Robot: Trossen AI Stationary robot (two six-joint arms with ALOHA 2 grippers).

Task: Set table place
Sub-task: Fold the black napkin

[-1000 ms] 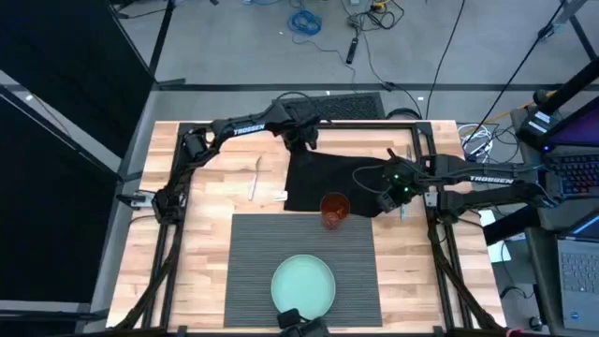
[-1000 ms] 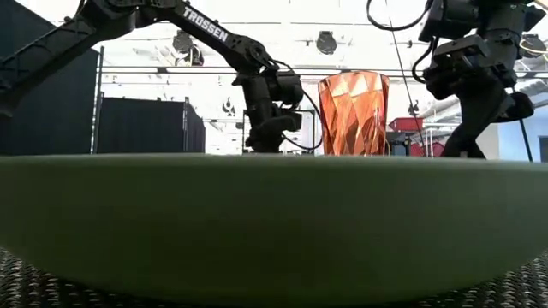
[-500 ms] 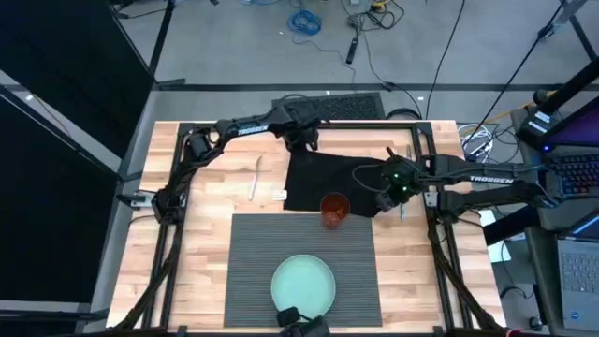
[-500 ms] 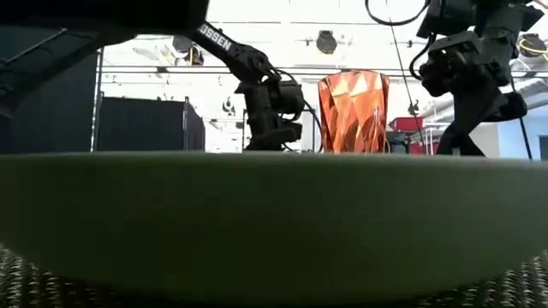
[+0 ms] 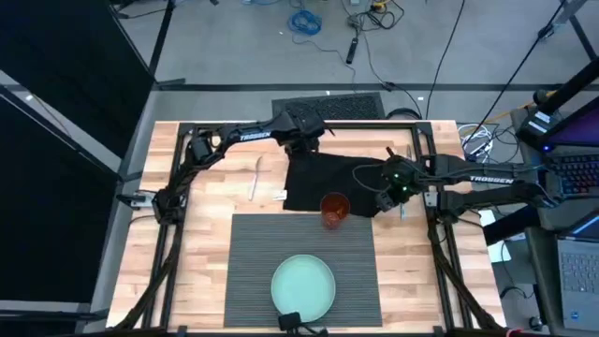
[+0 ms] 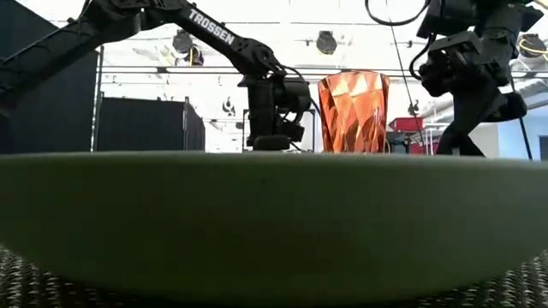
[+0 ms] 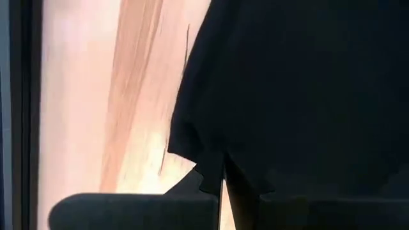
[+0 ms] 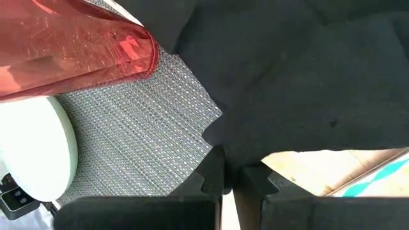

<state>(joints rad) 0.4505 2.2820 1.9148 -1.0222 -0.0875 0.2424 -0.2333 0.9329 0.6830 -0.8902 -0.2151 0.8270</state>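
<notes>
The ribbed dark grey placemat (image 5: pixel 301 267) lies in the lower middle of the overhead frame, its long sides running parallel to the bottom edge, on the pale wooden table (image 5: pixel 215 201). A pale green plate (image 5: pixel 303 285) sits on the mat's lower half, and an orange faceted cup (image 5: pixel 334 210) stands upright at the mat's upper edge, slightly right of centre. Just above the mat a black napkin (image 5: pixel 328 180) is spread out, its lower edge meeting the mat's top edge beside the cup (in the low view the plate's rim fills the foreground, with the cup rising behind it). The left gripper (image 5: pixel 302 142) is at the napkin's upper left corner in the upper middle of the frame; its wrist camera shows the two fingers closed tight together on the corner of the cloth. The right gripper (image 5: pixel 386 198) is at the napkin's lower right corner, right of the cup; its wrist camera shows the fingers pinched narrow on the cloth's edge, with the mat's weave, the cup and part of the plate beyond. A white utensil (image 5: pixel 255 176) lies on the bare wood left of the napkin.
</notes>
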